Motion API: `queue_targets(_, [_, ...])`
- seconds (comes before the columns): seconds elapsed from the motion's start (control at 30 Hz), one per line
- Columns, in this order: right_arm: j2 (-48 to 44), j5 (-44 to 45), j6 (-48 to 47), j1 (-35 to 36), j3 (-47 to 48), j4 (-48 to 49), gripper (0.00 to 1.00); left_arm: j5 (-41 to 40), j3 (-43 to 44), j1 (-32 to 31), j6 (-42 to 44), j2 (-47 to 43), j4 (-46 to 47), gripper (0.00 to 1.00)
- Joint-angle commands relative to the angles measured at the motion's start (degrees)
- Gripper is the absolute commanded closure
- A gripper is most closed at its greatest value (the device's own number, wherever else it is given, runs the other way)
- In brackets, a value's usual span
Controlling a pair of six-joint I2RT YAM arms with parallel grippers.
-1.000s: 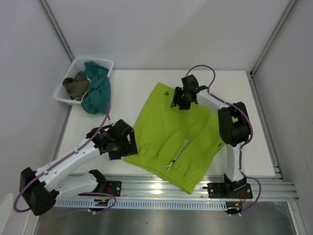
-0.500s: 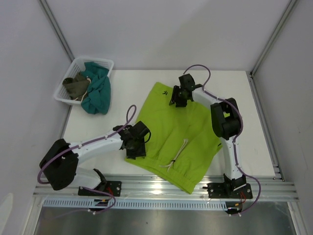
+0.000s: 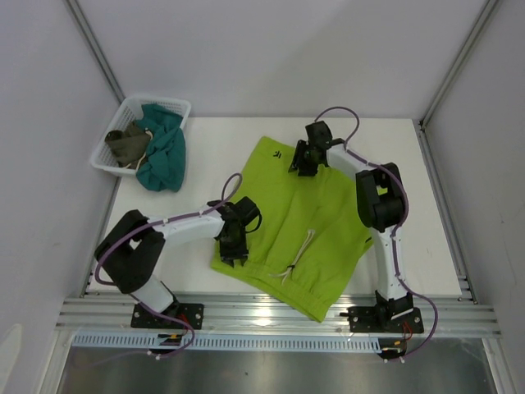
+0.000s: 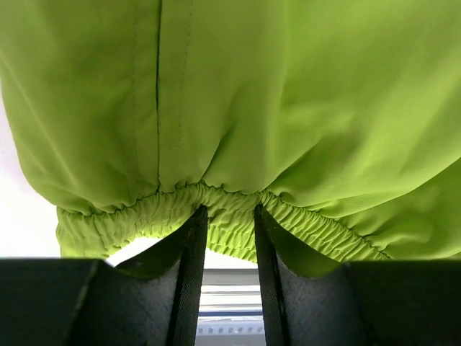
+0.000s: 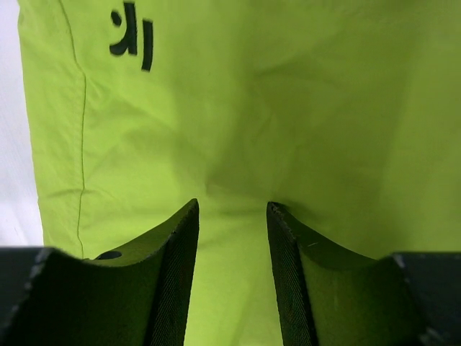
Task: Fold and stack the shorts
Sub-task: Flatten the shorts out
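Note:
The lime-green shorts [image 3: 303, 222] lie spread on the white table [image 3: 205, 156], waistband toward the near edge, white drawstring [image 3: 305, 250] on top, black logo [image 3: 280, 156] at the far left corner. My left gripper [image 3: 232, 250] is down on the waistband's left end. In the left wrist view its narrowed jaws [image 4: 225, 210] straddle a strip of gathered elastic on the shorts [image 4: 288, 94], still apart. My right gripper [image 3: 302, 164] presses on the far hem beside the logo [image 5: 132, 45]. Its jaws [image 5: 232, 205] stand part open, with the cloth of the shorts [image 5: 288, 94] puckering between the tips.
A white basket [image 3: 176, 103] at the far left corner holds a teal garment [image 3: 164, 152], which spills over its rim, and an olive-brown one [image 3: 127, 144]. A metal rail [image 3: 287, 316] runs along the near edge. Walls close in the left, the right and the back.
My left arm swung right from beside the shorts onto the waistband's left end and its jaws narrowed a lot. The right gripper sank onto the far hem and its jaws narrowed slightly.

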Motion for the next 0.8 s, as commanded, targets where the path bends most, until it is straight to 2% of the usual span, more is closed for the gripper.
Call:
queue_targets(0.0, [3.61, 4.29, 0.08, -3.14, 0.16, -2.84, 0.54, -0.9, -2.45, 2.1, 1.71, 4.56, 5.58, 0.63])
queue_targets(0.2, [3.26, 3.41, 0.26, -7.98, -0.63, -2.23, 0.54, -1.6, 8.87, 6.23, 7.52, 11.4, -0.22, 0.63])
queue_targets(0.43, [2.12, 3.94, -1.49, -10.79, -0.8, -3.28, 0.54, -2.04, 10.3, 13.43, 10.68, 13.79, 0.22, 0.64])
queue_targets(0.57, [0.62, 3.85, -1.32, -12.46, -3.26, -2.14, 0.54, -7.3, 20.46, 14.5, 15.24, 15.01, -6.0, 0.66])
queue_targets(0.77, [-0.96, 4.81, -1.59, -12.99, -4.93, -2.67, 0.55, -8.81, 32.87, 15.99, 18.77, 21.78, -11.21, 0.66])
